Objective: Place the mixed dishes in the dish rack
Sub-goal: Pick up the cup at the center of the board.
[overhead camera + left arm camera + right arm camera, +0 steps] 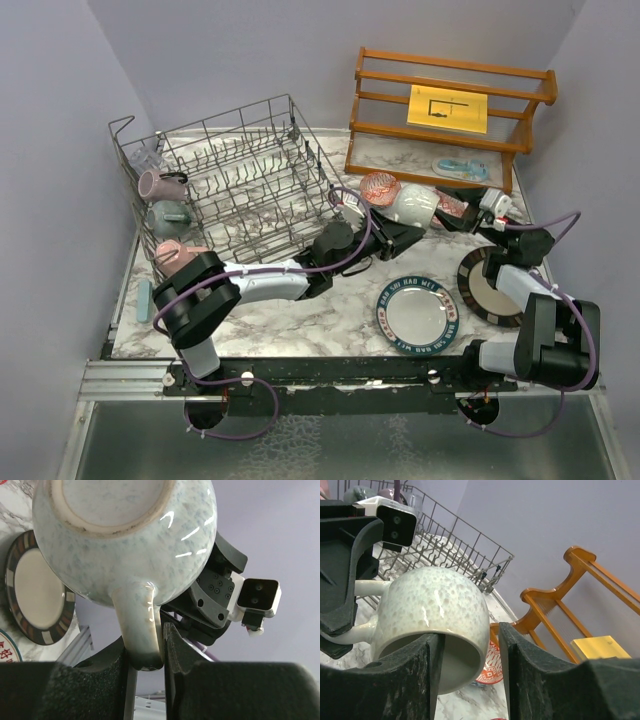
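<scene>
The grey wire dish rack (255,185), far left on the marbled table (300,320), holds three mugs (168,215) and a clear glass (148,157) along its left edge, right rows free. The blue-rimmed lettered plate (417,314), dark-rimmed beige plate (490,290) and red-patterned bowls (378,187) wait outside. Just right of it, the white speckled mug (412,205) hangs, left claw (147,645) clamped on its handle, right claw (471,632) loose astride its rim.
</scene>
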Motion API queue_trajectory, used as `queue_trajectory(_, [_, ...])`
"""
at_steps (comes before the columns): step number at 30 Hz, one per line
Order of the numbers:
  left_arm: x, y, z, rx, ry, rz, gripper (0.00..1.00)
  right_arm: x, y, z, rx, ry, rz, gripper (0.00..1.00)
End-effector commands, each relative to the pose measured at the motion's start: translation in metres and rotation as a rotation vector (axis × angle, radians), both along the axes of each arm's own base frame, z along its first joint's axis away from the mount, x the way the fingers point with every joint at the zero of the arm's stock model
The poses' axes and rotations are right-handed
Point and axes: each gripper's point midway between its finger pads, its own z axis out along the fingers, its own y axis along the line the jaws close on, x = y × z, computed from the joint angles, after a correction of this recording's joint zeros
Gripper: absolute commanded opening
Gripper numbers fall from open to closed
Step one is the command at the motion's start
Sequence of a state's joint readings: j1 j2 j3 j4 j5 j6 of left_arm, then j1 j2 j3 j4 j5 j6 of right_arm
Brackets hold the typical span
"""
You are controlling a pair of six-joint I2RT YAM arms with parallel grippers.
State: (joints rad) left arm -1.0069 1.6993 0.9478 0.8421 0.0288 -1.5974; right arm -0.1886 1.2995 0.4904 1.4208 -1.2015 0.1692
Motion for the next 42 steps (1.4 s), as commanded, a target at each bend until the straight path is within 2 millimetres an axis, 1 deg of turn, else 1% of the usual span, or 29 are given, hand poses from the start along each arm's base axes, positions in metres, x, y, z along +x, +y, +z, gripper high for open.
queue_trajectory(1, [-0.006, 0.003, 0.057, -0.122, -0.209, -0.009, 0.00, 0.004, 0.001, 0.003, -0.019, -0.007, 0.003, 0.47])
queue_trajectory(5, [-0.008, 0.003, 0.064, -0.123, -0.259, -0.010, 0.00, 0.016, -0.004, -0.002, -0.001, 0.042, -0.030, 0.47])
queue_trajectory(7, [-0.010, 0.002, 0.068, -0.126, -0.282, -0.019, 0.00, 0.019, -0.005, -0.005, -0.001, 0.060, -0.034, 0.43])
queue_trajectory(9, [-0.012, 0.001, 0.071, -0.131, -0.300, -0.027, 0.00, 0.021, -0.005, -0.007, -0.002, 0.073, -0.031, 0.37])
queue_trajectory(12, [-0.013, 0.003, 0.075, -0.146, -0.315, -0.030, 0.00, 0.020, -0.005, -0.009, -0.008, 0.066, -0.028, 0.15])
queue_trajectory(14, [-0.013, 0.003, 0.073, -0.144, -0.309, -0.026, 0.00, 0.017, -0.004, -0.007, -0.015, 0.037, -0.029, 0.02])
queue_trajectory(17, [-0.009, 0.004, 0.062, -0.130, -0.262, -0.011, 0.00, 0.009, -0.002, -0.001, -0.026, -0.025, -0.028, 0.01])
queue_trajectory(18, [-0.007, 0.004, 0.054, -0.115, -0.226, -0.008, 0.05, 0.007, -0.002, 0.001, -0.028, -0.044, -0.029, 0.01])
queue_trajectory(20, [-0.004, 0.003, 0.041, -0.086, -0.169, -0.008, 0.26, 0.003, -0.002, 0.007, -0.026, -0.075, -0.038, 0.01])
queue_trajectory(21, [-0.003, 0.003, 0.037, -0.074, -0.153, -0.008, 0.32, 0.002, -0.002, 0.009, -0.026, -0.087, -0.041, 0.01])
queue_trajectory(22, [-0.003, 0.003, 0.034, -0.066, -0.144, -0.008, 0.36, 0.000, -0.002, 0.012, -0.029, -0.100, -0.041, 0.01])
queue_trajectory(26, [0.002, 0.006, 0.030, -0.064, -0.126, 0.002, 0.40, -0.006, 0.000, 0.015, -0.035, -0.133, -0.038, 0.01])
queue_trajectory(30, [0.008, 0.008, 0.020, -0.040, -0.100, 0.022, 0.42, -0.012, 0.002, 0.018, -0.037, -0.154, -0.026, 0.01])
queue_trajectory(34, [0.006, 0.008, 0.026, -0.055, -0.110, 0.010, 0.41, -0.012, 0.002, 0.017, -0.037, -0.153, -0.026, 0.01])
queue_trajectory(35, [0.008, 0.003, 0.018, -0.043, -0.103, 0.003, 0.40, -0.012, 0.002, 0.017, -0.037, -0.152, -0.026, 0.01])
queue_trajectory(36, [0.008, 0.001, 0.016, -0.043, -0.103, -0.004, 0.37, -0.012, 0.002, 0.016, -0.039, -0.150, -0.023, 0.01])
queue_trajectory(37, [0.007, -0.001, 0.015, -0.044, -0.104, -0.014, 0.33, -0.012, 0.002, 0.015, -0.039, -0.147, -0.021, 0.01])
queue_trajectory(38, [0.007, -0.002, 0.015, -0.046, -0.106, -0.018, 0.25, -0.012, 0.002, 0.015, -0.041, -0.147, -0.019, 0.01])
queue_trajectory(39, [0.007, -0.002, 0.014, -0.048, -0.108, -0.019, 0.10, -0.013, 0.003, 0.014, -0.043, -0.144, -0.015, 0.01])
queue_trajectory(40, [0.008, -0.001, 0.013, -0.049, -0.115, -0.018, 0.00, -0.013, 0.003, 0.014, -0.046, -0.146, -0.011, 0.01])
queue_trajectory(42, [0.008, 0.000, 0.016, -0.046, -0.144, -0.015, 0.00, -0.015, 0.004, 0.014, -0.053, -0.145, 0.000, 0.01])
